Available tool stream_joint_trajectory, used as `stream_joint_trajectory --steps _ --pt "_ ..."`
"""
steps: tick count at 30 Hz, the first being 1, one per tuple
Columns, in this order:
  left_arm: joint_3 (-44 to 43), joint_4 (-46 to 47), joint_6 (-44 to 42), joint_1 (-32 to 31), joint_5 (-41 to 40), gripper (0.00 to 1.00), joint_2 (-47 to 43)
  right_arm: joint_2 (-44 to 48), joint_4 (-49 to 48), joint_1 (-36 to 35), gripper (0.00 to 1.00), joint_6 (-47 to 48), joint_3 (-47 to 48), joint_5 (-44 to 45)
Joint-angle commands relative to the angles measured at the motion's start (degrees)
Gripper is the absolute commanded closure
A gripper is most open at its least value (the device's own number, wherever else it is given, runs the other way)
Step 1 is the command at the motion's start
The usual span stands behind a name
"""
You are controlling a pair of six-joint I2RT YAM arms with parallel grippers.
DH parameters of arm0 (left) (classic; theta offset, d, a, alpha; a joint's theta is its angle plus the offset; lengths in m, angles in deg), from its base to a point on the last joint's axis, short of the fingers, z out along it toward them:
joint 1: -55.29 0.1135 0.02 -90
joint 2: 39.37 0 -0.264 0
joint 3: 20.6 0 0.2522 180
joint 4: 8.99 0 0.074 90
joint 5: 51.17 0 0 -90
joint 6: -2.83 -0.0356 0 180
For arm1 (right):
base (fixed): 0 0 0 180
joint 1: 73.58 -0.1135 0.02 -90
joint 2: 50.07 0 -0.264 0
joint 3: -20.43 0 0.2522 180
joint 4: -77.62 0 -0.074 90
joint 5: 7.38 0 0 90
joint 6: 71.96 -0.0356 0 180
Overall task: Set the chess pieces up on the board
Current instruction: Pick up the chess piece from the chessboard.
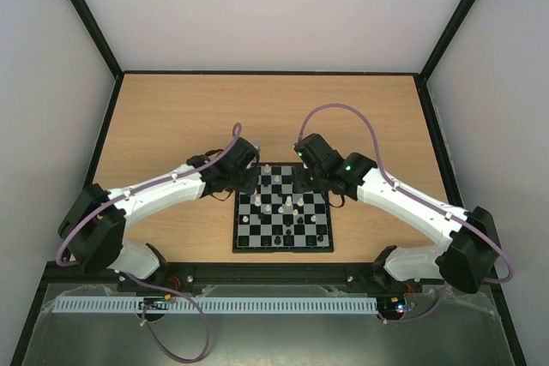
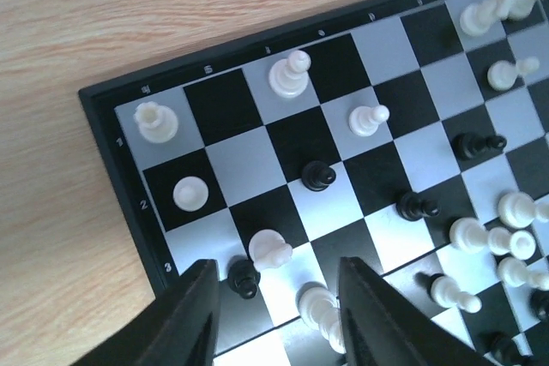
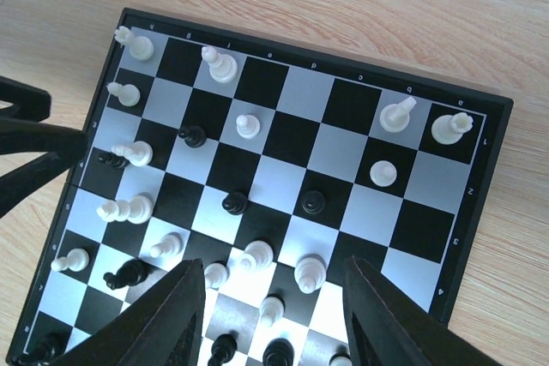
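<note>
Top external view: the board (image 1: 249, 239) lies on the wooden table (image 1: 171, 117), between the two arms. The chess pieces (image 1: 287, 207) stand scattered over the board's squares, cream-white and black mixed.

Writing: in the left wrist view the numerals 1, 2 and 3 read down the board's border. The marks along the adjoining edge are too small to read with certainty.

Obscured: from above, both sets of fingertips are hidden under the wrist housings. In both wrist views the fingers cover the board's nearest squares, and the frame edges cut off several pieces.

The left gripper (image 2: 276, 273) hangs over the board's far-left corner with its jaws partly apart. A cream-white piece (image 2: 269, 249) and a black pawn (image 2: 244, 279) stand in the gap, neither visibly clamped.

The right gripper (image 3: 273, 265) hangs over the board's far-right part, likewise partly apart. Cream-white pieces stand between its fingers, and none is gripped.
</note>
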Motion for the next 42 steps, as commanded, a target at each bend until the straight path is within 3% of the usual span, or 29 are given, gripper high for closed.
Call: stream_joint_trajectory --steps 1,10,19,42 --pt "-2.89 -2.52 -1.78 -1.53 -1.17 0.66 3.20 2.43 1.49 0.52 0.55 1.73 -1.90 -0.45" --pt "-4.02 -3.03 -2.45 -1.59 -1.83 0.80 7.13 3.77 1.14 0.53 0.55 2.00 -3.44 -0.44" --pt "-5.18 -3.11 -3.22 -1.52 -1.83 0.67 9.67 3.71 0.87 0.52 0.55 2.00 -3.83 -0.45" --pt "-5.24 -3.93 -3.08 -1.46 -1.26 0.69 12.82 3.72 0.45 0.52 0.55 1.82 -4.67 -0.31"
